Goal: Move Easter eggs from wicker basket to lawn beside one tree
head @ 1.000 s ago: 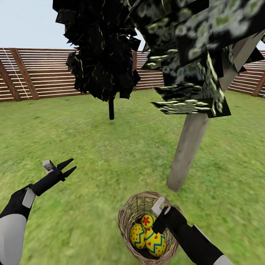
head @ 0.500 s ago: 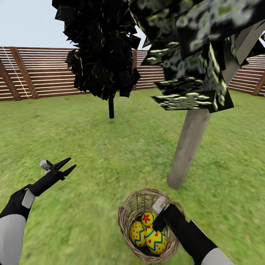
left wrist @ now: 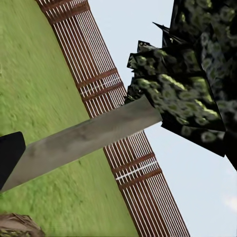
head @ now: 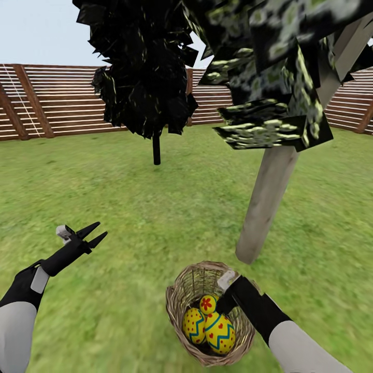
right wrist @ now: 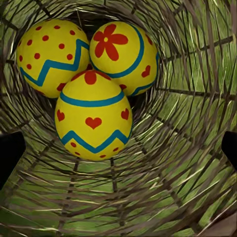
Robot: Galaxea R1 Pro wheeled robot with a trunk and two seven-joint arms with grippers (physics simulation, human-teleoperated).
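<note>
The wicker basket sits on the lawn just in front of the base of the pale-trunked tree, near it but not touching. All three eggs are inside, bunched together and touching: the dotted egg, the heart egg and the flower egg. In the right wrist view the same cluster lies at the basket bottom: dotted egg, flower egg, heart egg resting against both. The right gripper is lowered into the basket beside the flower egg; its dark fingertips show at either edge of the wrist view, spread wide, with nothing between them. The left gripper hovers above bare grass well left of the basket, fingers parted, empty. Against the frame one second ago, the right arm has gone deeper into the basket and the whole view has shifted slightly, so the camera has moved; eggs and left gripper are unchanged. Basket: brown open weave, round, grass visible through the gaps. Eggs: smooth, yellow, blue zigzag bands, red marks. Trunk: straight, grey-beige, rough. Foliage blocky, dark with yellow-green flecks. A slatted reddish-brown fence and a thin black tree stand behind.
</note>
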